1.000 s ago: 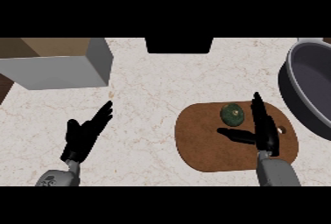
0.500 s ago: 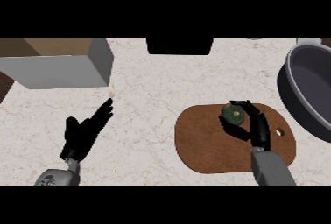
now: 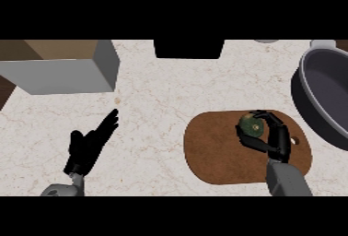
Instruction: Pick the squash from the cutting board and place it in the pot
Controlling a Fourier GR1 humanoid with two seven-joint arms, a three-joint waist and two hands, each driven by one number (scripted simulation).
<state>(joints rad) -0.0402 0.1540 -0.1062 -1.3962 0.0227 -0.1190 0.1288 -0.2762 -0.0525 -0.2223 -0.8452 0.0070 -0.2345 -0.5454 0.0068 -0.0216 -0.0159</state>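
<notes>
Squash, small, round and dark green (image 3: 252,126), sits on the brown oval wooden cutting board (image 3: 217,156), enclosed by the right hand's (image 3: 266,137) curled fingers, so lifting toward the grey metal pot (image 3: 319,99) beside the board looks next.

Right robot hand (image 3: 266,136) curled, left robot hand (image 3: 89,144) open.

A wide stretch of bare counter (image 3: 170,87) lies open across the middle of the frame, between the grey box (image 3: 65,69) at upper left and the cutting board (image 3: 217,156) at lower right. A black block (image 3: 188,48) stands at top centre. The pot (image 3: 319,106) fills the right edge, its near wall rising just beside the board. The left hand (image 3: 88,145) rests at lower left.
</notes>
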